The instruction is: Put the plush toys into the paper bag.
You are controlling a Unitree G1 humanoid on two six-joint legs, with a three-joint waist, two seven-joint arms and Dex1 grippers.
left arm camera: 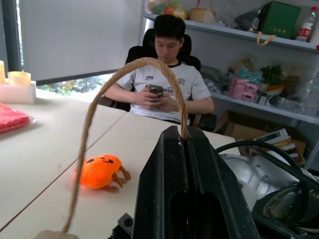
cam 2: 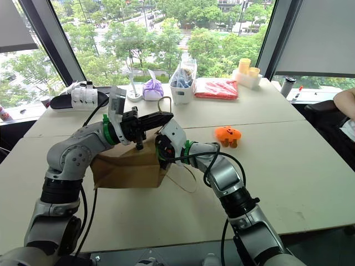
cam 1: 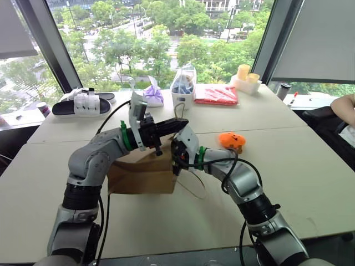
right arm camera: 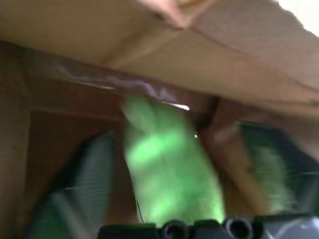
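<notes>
Green plush toy [right arm camera: 169, 174] lies between the right gripper's [right arm camera: 172, 199] spread fingers inside the paper bag [cam 1: 141, 172]; left gripper [cam 1: 180, 126] pinches its cord handle [left arm camera: 99, 119]

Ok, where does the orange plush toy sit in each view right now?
Left eye: orange plush toy on the table, right of centre, beyond the right arm.
Right eye: toy right of centre.
Left wrist: toy lower left, framed by the bag's cord handle.
Right wrist: none.
Shared landmark: red packet.
</notes>
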